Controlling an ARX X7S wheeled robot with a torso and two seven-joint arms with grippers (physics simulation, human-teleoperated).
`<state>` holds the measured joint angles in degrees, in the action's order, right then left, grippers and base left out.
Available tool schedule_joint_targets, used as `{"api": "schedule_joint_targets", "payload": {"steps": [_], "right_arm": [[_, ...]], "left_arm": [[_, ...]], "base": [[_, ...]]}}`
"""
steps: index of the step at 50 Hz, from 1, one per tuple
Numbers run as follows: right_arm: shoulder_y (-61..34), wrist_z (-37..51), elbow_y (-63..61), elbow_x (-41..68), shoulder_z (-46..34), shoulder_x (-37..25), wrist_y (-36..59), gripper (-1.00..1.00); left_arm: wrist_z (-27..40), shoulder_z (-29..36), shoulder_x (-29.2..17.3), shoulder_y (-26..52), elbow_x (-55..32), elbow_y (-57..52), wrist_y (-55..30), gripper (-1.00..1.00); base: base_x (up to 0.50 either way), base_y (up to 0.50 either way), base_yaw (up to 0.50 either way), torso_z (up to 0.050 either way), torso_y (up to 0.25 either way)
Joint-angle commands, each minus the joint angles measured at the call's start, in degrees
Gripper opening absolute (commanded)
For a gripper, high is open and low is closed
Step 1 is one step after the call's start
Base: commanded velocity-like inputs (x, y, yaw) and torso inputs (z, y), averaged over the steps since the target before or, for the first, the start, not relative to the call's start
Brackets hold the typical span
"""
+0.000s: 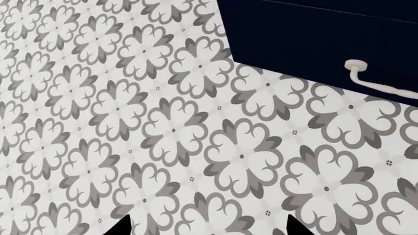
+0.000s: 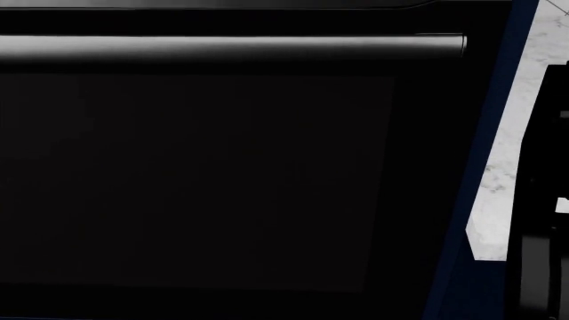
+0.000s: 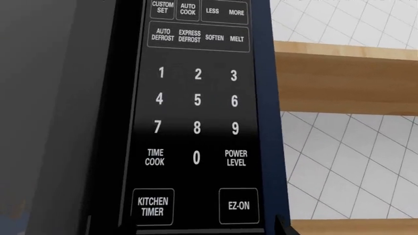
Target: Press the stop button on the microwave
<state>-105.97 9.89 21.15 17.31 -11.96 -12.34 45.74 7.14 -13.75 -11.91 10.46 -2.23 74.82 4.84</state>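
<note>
Microwave keypad (image 3: 196, 117) shows digits, TIME COOK, POWER LEVEL, KITCHEN TIMER, EZ-ON; left gripper looks open, the right gripper's opening can't be told.

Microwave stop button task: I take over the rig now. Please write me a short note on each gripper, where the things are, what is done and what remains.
Left gripper: only two dark tips show, apart, holding nothing, over the patterned floor tiles beside a dark blue cabinet with a white handle.
Right gripper: barely in its own view; state unclear.
Microwave keypad fills the right wrist view, from CUSTOM SET down to KITCHEN TIMER and EZ-ON. No stop button is in view.
Head view shows mostly a dark appliance door.
Done: arm brought near the keypad. Left: find the stop button and press it.
</note>
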Motion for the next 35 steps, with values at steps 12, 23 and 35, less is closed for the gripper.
{"api": "schedule_joint_targets", "payload": {"steps": [12, 23, 35], "right_arm": [[0.8, -0.3, -1.3, 1.3, 0.3, -0.2, -0.2, 1.00], [1.7, -0.6, -2.5, 1.4, -0.2, -0.5, -0.8, 1.00], [1.8, -0.4, -2.9, 1.4, -0.6, -0.9, -0.5, 1.00]], "left_arm": [[0.0, 0.0, 0.0, -0.1, 0.0, 0.2, 0.0, 1.00], [0.0, 0.0, 0.0, -0.1, 0.0, 0.2, 0.0, 1.00], [0.0, 0.0, 0.0, -0.1, 0.0, 0.2, 0.0, 1.00]], "base": [[0.00, 0.00, 0.00, 0.000, 0.000], [0.16, 0.00, 0.00, 0.000, 0.000], [0.00, 0.00, 0.00, 0.000, 0.000]]}}
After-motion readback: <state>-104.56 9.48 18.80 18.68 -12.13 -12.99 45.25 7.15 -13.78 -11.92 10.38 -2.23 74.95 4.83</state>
